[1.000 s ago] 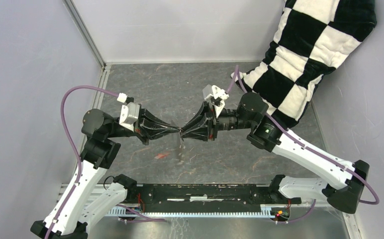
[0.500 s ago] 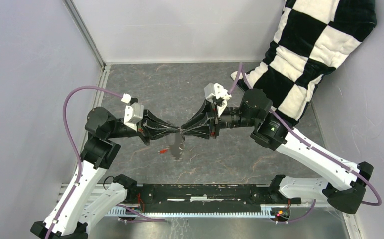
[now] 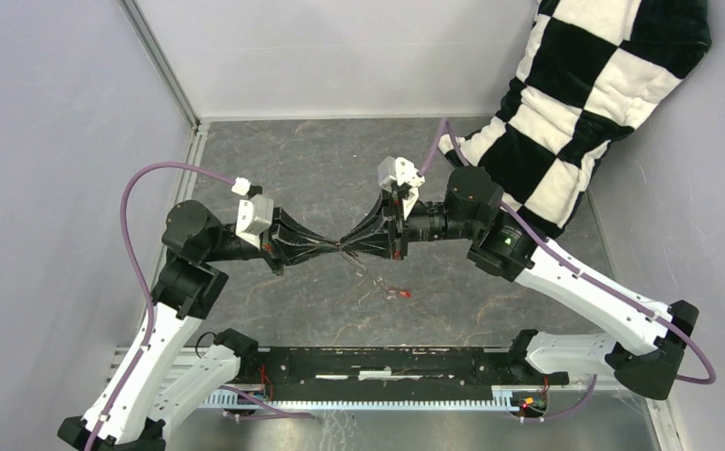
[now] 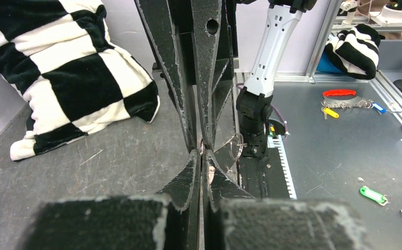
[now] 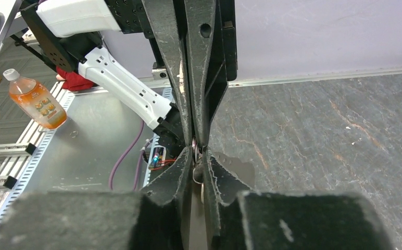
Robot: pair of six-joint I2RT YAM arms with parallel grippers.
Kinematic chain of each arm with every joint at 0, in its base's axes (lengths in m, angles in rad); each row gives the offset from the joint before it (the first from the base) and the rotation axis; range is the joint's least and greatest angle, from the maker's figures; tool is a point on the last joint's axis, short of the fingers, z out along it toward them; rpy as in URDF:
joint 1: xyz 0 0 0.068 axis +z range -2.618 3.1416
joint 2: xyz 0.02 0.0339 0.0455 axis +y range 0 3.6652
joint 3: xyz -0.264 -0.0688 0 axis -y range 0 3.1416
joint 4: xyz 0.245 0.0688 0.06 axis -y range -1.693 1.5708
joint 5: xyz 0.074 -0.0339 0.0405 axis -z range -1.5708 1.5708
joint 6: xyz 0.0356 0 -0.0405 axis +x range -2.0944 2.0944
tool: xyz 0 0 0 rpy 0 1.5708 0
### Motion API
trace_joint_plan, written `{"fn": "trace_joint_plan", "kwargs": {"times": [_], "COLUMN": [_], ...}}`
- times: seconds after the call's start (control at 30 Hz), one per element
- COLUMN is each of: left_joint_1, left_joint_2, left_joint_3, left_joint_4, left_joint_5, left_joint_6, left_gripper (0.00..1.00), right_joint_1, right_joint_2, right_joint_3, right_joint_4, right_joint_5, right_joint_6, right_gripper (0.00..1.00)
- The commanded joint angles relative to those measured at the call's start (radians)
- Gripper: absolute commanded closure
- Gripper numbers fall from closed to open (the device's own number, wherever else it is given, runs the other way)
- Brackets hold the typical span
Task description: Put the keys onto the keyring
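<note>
My left gripper (image 3: 337, 248) and right gripper (image 3: 348, 248) meet tip to tip above the middle of the table. Both are shut on thin grey metal of the keyring (image 3: 344, 250). In the left wrist view my gripper (image 4: 201, 152) is shut, and a wire loop of the keyring (image 4: 235, 146) sticks out to the right of the tips. In the right wrist view my gripper (image 5: 196, 154) is shut on a metal loop (image 5: 195, 173). A thin metal strand hangs from the tips toward the near right, ending in the red key (image 3: 400, 293). I cannot make out the black key.
A black-and-white checkered cushion (image 3: 575, 94) leans in the back right corner, close behind the right arm. Grey walls close the left, back and right sides. A black rail (image 3: 387, 362) runs along the near edge between the arm bases.
The red key has swung from below-left of the fingertips to below-right. The left gripper stayed shut and the right one closed; both stayed tip to tip and shifted only slightly; the right wrist has turned a little.
</note>
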Motion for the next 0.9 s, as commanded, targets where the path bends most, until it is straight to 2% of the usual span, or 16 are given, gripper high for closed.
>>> {"fn": "trace_joint_plan", "kwargs": {"times": [0.0, 0.07, 0.2, 0.3, 0.33, 0.4, 0.5, 0.57, 0.6, 0.67, 0.87], "left_joint_1": [-0.001, -0.001, -0.001, -0.001, -0.001, -0.001, -0.001, -0.001, -0.001, -0.001, -0.001], "left_joint_2": [-0.005, -0.003, -0.001, 0.005, 0.009, 0.021, 0.039, 0.045, 0.048, 0.052, 0.064], "left_joint_3": [0.026, 0.024, 0.027, 0.037, 0.04, 0.049, 0.054, 0.046, 0.042, 0.038, 0.023], "left_joint_4": [-0.004, -0.005, -0.026, -0.106, -0.141, -0.229, -0.351, -0.389, -0.402, -0.434, -0.466], "left_joint_5": [0.024, 0.025, 0.02, -0.01, -0.038, -0.07, -0.118, -0.143, -0.152, -0.164, -0.217], "left_joint_6": [0.071, 0.075, 0.099, 0.195, 0.23, 0.314, 0.419, 0.455, 0.465, 0.488, 0.516], "left_gripper": [0.98, 0.98, 0.98, 0.98, 0.95, 0.83, 0.39, 0.18, 0.11, 0.05, 0.04], "right_joint_1": [0.002, 0.002, 0.001, 0.002, 0.0, -0.002, -0.006, -0.006, -0.007, -0.006, -0.009], "right_joint_2": [-0.008, -0.007, -0.01, -0.017, -0.019, -0.017, -0.009, -0.002, 0.008, 0.023, 0.085], "right_joint_3": [0.0, 0.002, -0.013, -0.035, -0.053, -0.089, -0.142, -0.168, -0.173, -0.183, -0.197], "right_joint_4": [0.033, 0.03, 0.02, -0.015, -0.024, -0.023, 0.002, 0.019, 0.013, 0.005, -0.023], "right_joint_5": [0.008, 0.006, 0.005, 0.059, 0.085, 0.108, 0.14, 0.159, 0.173, 0.206, 0.351], "right_joint_6": [-0.001, -0.002, -0.009, -0.037, -0.044, -0.048, -0.041, -0.039, -0.043, -0.051, -0.088], "right_gripper": [0.9, 0.99, 1.0, 1.0, 1.0, 1.0, 1.0, 1.0, 1.0, 1.0, 1.0]}}
